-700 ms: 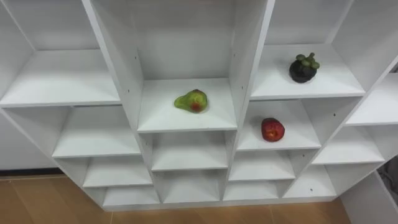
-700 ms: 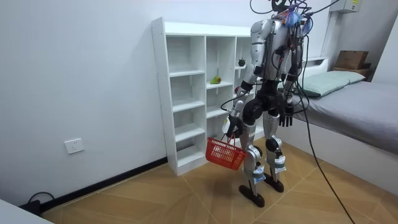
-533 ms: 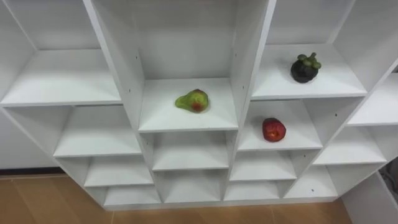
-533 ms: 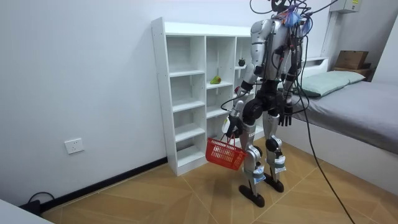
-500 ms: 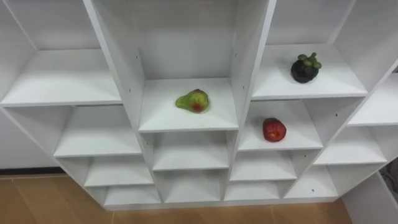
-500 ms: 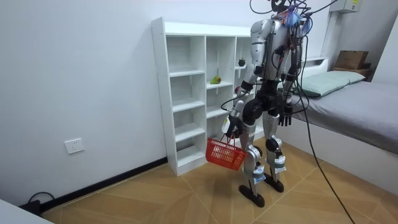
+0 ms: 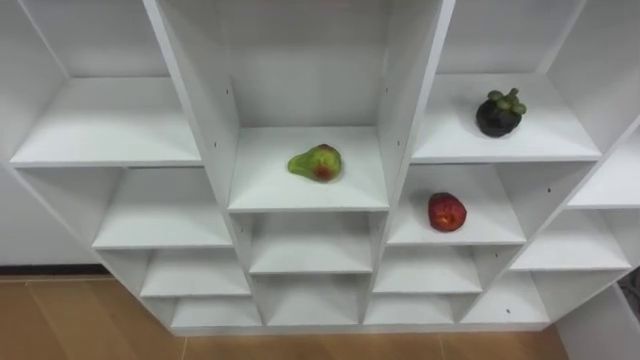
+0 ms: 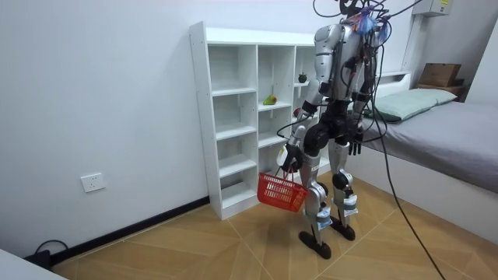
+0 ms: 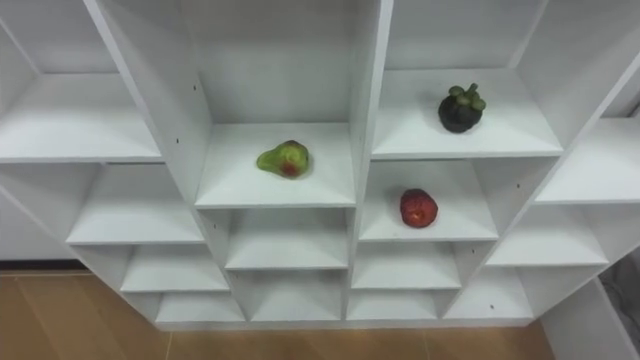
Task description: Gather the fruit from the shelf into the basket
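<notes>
While standing on the wooden floor point(image 8: 194, 249) just in front of a tall white closet point(image 8: 200, 117), faces its open compartments, seen from behind in the room view. At the room view's right, right beside the closet, a bed point(image 8: 443, 128) with a grey cover and a pale pillow point(image 8: 416, 99).

Hanging low beside the left leg, near the closet's foot and clear of the floor, a red wire basket point(image 8: 280, 193). Gripped at the top by the left hand point(image 8: 289, 159), fingers curled tight around it. Contents of the basket too small to tell.

On the closet's shelves, in the eye views, three fruits, all apart from one another. In the middle column, a green fruit point(image 7: 315, 162) with a red blush, lying on its side near the centre of the board. In the next column to the right, a dark mangosteen point(image 7: 499, 114) with a green leafy cap, sitting upright. One compartment below it, a red apple point(image 7: 446, 212), resting mid-shelf.

By the right thigh, the right hand point(image 8: 355, 143), hanging with fingers loose and pointing down, holding nothing.
</notes>
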You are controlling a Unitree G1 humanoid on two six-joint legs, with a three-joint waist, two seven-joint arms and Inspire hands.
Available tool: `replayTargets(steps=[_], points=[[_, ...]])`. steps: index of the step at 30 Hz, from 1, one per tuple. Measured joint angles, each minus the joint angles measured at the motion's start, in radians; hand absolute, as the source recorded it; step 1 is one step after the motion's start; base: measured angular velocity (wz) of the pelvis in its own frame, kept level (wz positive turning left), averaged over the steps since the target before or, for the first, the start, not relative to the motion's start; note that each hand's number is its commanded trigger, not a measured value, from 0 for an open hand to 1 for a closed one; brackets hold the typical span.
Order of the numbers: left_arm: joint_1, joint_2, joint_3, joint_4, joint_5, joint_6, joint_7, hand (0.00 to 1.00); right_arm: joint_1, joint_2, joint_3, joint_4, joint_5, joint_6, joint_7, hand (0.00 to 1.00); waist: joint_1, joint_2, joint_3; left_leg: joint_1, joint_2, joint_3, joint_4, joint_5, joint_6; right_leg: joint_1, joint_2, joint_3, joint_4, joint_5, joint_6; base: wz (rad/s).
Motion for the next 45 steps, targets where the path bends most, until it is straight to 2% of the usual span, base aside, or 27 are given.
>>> replayTargets(steps=[9, 18, 21, 30, 38, 45], points=[[0.000, -0.002, 0.021, -0.002, -0.013, -0.002, 0.028, 1.00, 0.005, 0.000, 0.001, 0.001, 0.057, -0.001, -0.020, 0.00, 0.003, 0.004, -0.0004, 0.001, 0.001, 0.000, 0.002, 0.000, 0.000, 0.000, 0.000, 0.000, 0.002, 0.000, 0.000, 0.00], [0.004, -0.014, 0.120, 0.020, -0.058, -0.020, 0.085, 1.00, 0.020, 0.002, -0.005, 0.018, 0.062, -0.010, -0.050, 0.00, 0.005, -0.002, -0.0011, 0.002, 0.001, -0.001, 0.005, 0.000, 0.000, -0.001, 0.001, 0.001, 0.005, 0.000, 0.000, 0.00], [0.005, -0.015, 0.144, 0.018, -0.078, -0.029, 0.104, 1.00, 0.020, 0.002, -0.032, 0.022, 0.050, -0.011, -0.050, 0.00, 0.004, -0.001, -0.0013, 0.006, 0.001, -0.005, 0.005, 0.000, 0.000, 0.000, 0.001, 0.001, 0.004, 0.000, 0.000, 0.00], [0.005, -0.021, 0.204, 0.017, -0.211, -0.071, 0.210, 1.00, 0.019, 0.003, -0.079, 0.031, 0.043, -0.020, -0.077, 0.00, 0.007, 0.002, -0.0007, 0.009, 0.001, -0.006, -0.001, 0.000, 0.000, 0.001, 0.001, 0.001, 0.003, 0.000, 0.000, 0.00], [0.005, -0.027, 0.208, 0.017, -0.373, -0.103, 0.306, 1.00, 0.013, 0.005, -0.079, 0.040, 0.087, -0.022, -0.099, 0.00, 0.004, 0.001, -0.0002, 0.020, 0.001, -0.008, -0.009, 0.000, 0.000, 0.016, 0.002, 0.000, 0.001, 0.000, 0.000, 0.00], [0.012, -0.027, 0.209, 0.018, -0.446, -0.114, 0.324, 1.00, 0.011, 0.006, -0.081, 0.044, 0.164, -0.020, -0.117, 0.00, 0.008, 0.000, -0.0002, 0.016, 0.001, -0.001, -0.009, 0.000, 0.000, 0.012, 0.002, 0.000, 0.001, 0.000, 0.000, 0.00]])
